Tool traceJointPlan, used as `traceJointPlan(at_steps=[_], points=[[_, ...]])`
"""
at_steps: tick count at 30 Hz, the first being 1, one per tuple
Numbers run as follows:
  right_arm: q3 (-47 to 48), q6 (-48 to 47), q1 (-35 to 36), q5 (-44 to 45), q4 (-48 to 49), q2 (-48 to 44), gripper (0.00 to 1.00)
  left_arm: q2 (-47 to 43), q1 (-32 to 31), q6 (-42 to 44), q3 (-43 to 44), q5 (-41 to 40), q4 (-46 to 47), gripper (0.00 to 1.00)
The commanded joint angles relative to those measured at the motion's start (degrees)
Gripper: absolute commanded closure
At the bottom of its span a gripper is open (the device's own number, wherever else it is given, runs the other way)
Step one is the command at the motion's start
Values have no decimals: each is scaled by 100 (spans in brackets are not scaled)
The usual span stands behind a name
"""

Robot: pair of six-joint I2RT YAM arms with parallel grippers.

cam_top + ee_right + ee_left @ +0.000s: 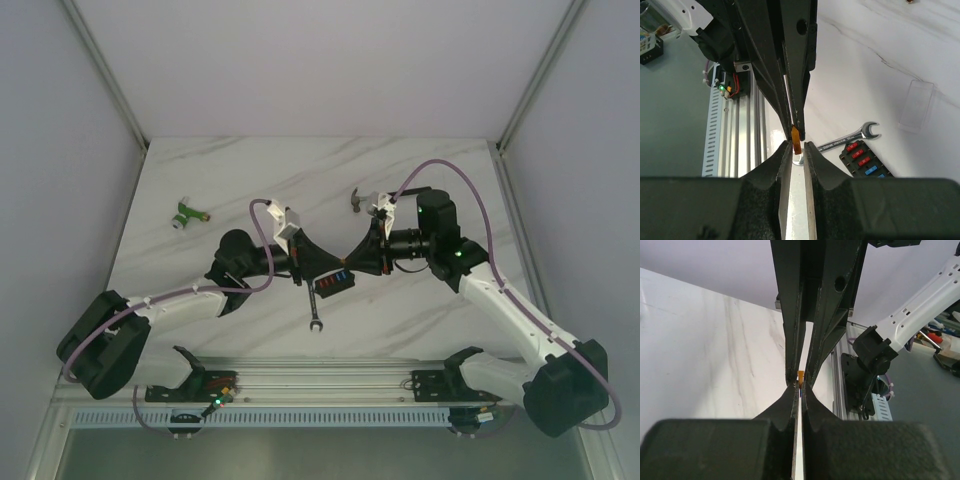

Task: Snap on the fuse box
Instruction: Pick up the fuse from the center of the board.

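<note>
The fuse box is a small black box with red and blue fuses, lying open on the marble table; it also shows in the right wrist view. Its clear cover lies apart on the table. My left gripper and right gripper meet tip to tip high above the box. A tiny orange fuse sits between them. The left gripper is pinched on it. The right gripper stands narrowly open around its lower end.
A silver wrench lies beside the fuse box toward the near edge, also in the right wrist view. A green-and-white connector lies at far left. A small hammer-like tool lies behind the right gripper. An aluminium rail runs along the near edge.
</note>
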Motion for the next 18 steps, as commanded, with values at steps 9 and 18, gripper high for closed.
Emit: traceJointPlan(at_steps=[9, 18], points=[[174, -139, -52, -218, 35, -63, 74, 148, -35, 59, -15, 270, 248, 92], [174, -153, -69, -400, 32, -20, 73, 196, -35, -42, -15, 308, 421, 92]])
